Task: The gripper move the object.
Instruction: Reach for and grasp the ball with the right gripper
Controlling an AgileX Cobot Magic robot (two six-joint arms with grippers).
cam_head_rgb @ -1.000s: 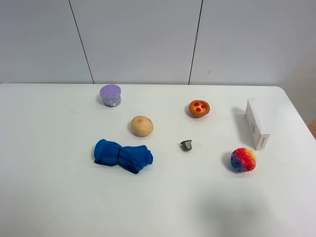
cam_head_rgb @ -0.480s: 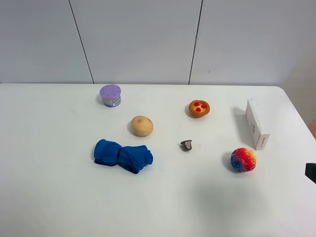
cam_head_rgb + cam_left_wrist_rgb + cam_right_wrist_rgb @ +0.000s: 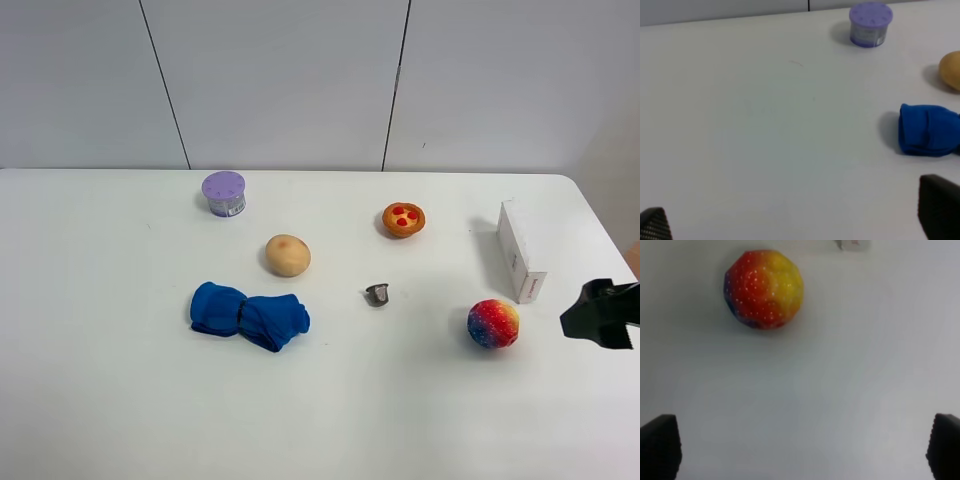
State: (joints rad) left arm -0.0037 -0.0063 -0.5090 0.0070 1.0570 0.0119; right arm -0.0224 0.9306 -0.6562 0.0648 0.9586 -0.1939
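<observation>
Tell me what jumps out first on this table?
The multicoloured ball, red, yellow and blue, near the right edge of the white table, is the brightest thing. Just to its right hangs the black right gripper, open and not touching it. Left of centre lies a crumpled blue cloth.

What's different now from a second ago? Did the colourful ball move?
The right claw has come into the high view from the right edge, moving left toward the multicoloured ball. It is open and apart from the ball. Nothing was grabbed or let go. The ball, white box, tart, blue cloth and purple tub stayed where they were.
</observation>
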